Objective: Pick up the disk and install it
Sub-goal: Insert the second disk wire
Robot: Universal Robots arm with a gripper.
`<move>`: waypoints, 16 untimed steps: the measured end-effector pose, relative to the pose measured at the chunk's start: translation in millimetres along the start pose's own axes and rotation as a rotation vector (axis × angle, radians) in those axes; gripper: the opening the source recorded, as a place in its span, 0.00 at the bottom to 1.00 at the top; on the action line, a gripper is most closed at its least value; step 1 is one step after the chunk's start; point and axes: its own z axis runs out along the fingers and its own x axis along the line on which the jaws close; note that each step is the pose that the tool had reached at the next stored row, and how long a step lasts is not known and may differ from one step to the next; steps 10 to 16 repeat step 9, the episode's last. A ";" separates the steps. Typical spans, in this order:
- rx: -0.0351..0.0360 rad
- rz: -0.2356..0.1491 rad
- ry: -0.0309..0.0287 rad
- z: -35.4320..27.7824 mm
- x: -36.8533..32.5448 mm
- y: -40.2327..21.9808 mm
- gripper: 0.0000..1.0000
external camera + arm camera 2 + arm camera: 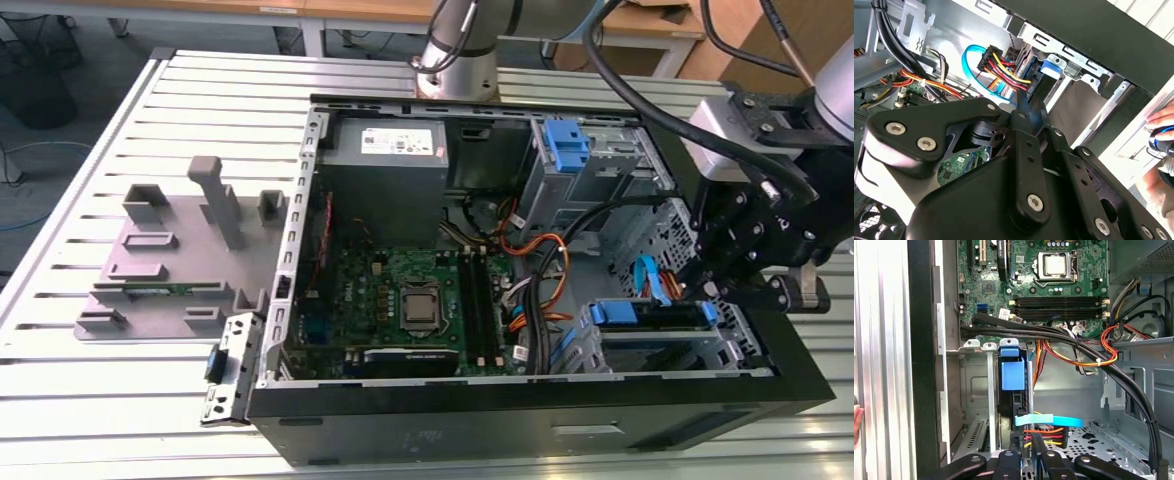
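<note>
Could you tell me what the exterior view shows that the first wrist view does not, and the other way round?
The exterior view alone shows the grey plastic holder on the slatted table and the gripper reaching down over the drive bay.

The first wrist view alone shows a fingertip at the picture's edge beside the case.

Both show the motherboard, the coloured cable bundle and the disk in its bay.

Bright, even light; near gripper (1026, 107) linkage softly blurred.
</note>
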 end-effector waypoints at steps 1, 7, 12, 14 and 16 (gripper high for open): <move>0.0000 0.000 0.0002 -0.6 0.0 0.0 0.24; 0.0000 0.000 0.0000 -1.8 -0.1 0.0 0.24; 0.0000 0.000 0.0000 -1.8 -0.1 0.0 0.24; 0.0000 0.000 0.0000 -1.8 -0.1 0.0 0.24; 0.0000 0.000 0.0000 -1.8 -0.1 0.0 0.24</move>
